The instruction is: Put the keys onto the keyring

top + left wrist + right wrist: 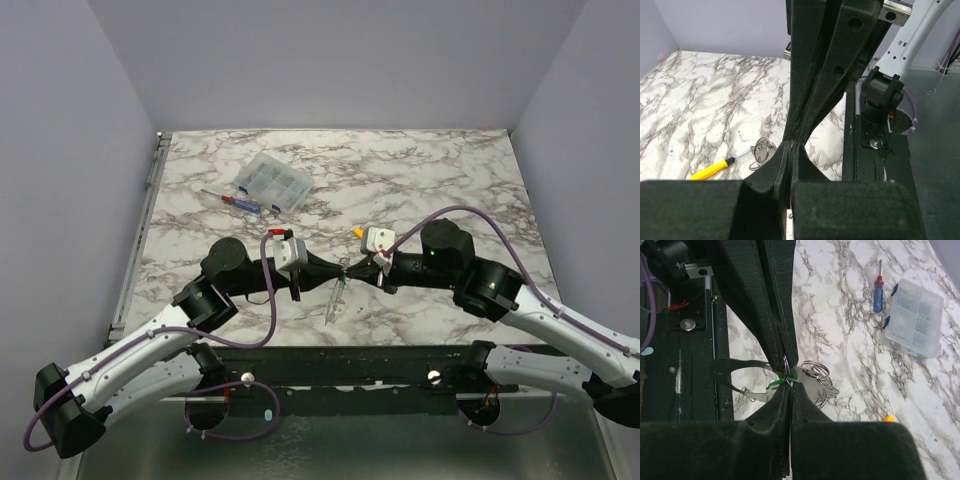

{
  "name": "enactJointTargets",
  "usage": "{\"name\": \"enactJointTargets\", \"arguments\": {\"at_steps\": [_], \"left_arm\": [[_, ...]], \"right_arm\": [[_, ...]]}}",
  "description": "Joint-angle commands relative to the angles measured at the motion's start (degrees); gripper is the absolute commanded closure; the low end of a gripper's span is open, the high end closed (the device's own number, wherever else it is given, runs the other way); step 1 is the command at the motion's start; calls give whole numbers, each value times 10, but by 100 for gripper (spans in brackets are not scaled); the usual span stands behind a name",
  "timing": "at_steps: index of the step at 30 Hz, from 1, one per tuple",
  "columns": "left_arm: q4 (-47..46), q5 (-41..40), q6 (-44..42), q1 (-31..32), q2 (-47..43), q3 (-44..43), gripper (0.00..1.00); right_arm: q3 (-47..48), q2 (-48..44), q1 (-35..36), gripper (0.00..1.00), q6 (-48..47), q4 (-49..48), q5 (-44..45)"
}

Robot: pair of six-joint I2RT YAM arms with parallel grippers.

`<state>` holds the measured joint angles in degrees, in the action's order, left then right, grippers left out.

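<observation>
Where two pairs of black fingertips meet tip to tip above the near middle of the table, a tiny bright green-headed key point(780, 383) sits right in the junction. Only this one key shows. At nine o'clock from it in the right wrist view, a thin pale grey flexible band, the keyring point(718, 372), curves out as a wide loop, one end running in to the green piece. From overhead the band hangs down toward six o'clock.

The left gripper point(790, 150) comes in from nine o'clock and the right gripper point(790, 387) from three o'clock. Both have their jaws pinched fully together. The key lies at the pinch, but which pair actually grips it cannot be told.

A cluster of small steel wire rings point(815, 371) lies just beside the fingertips. A short yellow stick with a black tip point(357, 231) rests near twelve o'clock. Well apart, toward eleven o'clock, stand a clear plastic compartment box point(272, 183) and a red-and-blue-handled screwdriver point(240, 203), all on the white marble-patterned table point(450, 170).

The task seems to be in its middle: key and keyring are brought together and touching. Whether the key is already threaded on cannot be seen. Sliding it along the band, and adding any further keys, looks to remain.
</observation>
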<state>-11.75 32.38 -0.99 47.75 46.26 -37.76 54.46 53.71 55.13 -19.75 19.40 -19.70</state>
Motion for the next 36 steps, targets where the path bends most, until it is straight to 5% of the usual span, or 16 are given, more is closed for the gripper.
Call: {"name": "enactJointTargets", "arguments": {"at_steps": [1,12,23,36], "left_arm": [[-89,-54,46,-8,-16,10,100],[-126,-89,68,-14,-34,28,100],[-115,-55,57,-17,-32,23,100],[-113,-2,58,-17,-25,20,100]], "right_arm": [[-17,-2,3,98,35,-34,-13],[-24,10,3,95,64,-72,9],[10,-28,3,43,38,-27,22],[23,-45,3,40,9,-51,20]]}}
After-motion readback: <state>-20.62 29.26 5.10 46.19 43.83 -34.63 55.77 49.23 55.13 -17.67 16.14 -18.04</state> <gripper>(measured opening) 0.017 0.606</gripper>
